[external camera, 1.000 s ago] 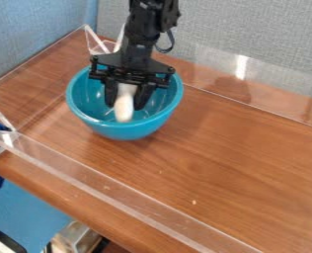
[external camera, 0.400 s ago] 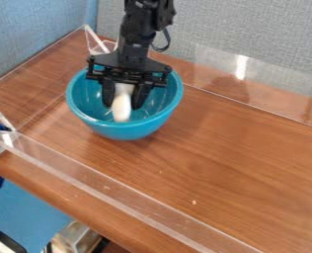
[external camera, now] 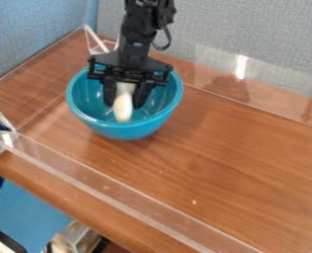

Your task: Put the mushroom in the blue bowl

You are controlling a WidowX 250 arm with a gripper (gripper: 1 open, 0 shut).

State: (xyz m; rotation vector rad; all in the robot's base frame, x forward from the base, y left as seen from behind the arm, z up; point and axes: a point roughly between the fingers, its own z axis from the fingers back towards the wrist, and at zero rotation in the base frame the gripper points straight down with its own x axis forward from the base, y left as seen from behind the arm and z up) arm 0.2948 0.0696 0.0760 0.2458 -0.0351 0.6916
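Very little changes over the last second: the black gripper shifts a touch to the left of the view, and the mushroom stays between its fingers, inside the bowl's rim. For the task, that suggests the carrying is done and the letting go is what remains. At far left, something dark blue lies beyond the clear, shiny edging, soft-looking but too cropped to name. Next comes the blue bowl, round, deep and glossy, its smooth turquoise plastic catching pale light. Within it the mushroom stands roughly upright, cream-white, rounded and smooth (its cap is hard to make out among the fingers). The hand is partly open, its angular, matte fingers spread only about as wide as the stem, and it appears to grip the mushroom; whether the toy touches the bowl's floor I cannot tell. Rightward, the table shows warm brown wood grain, before a grey, finely speckled wall.
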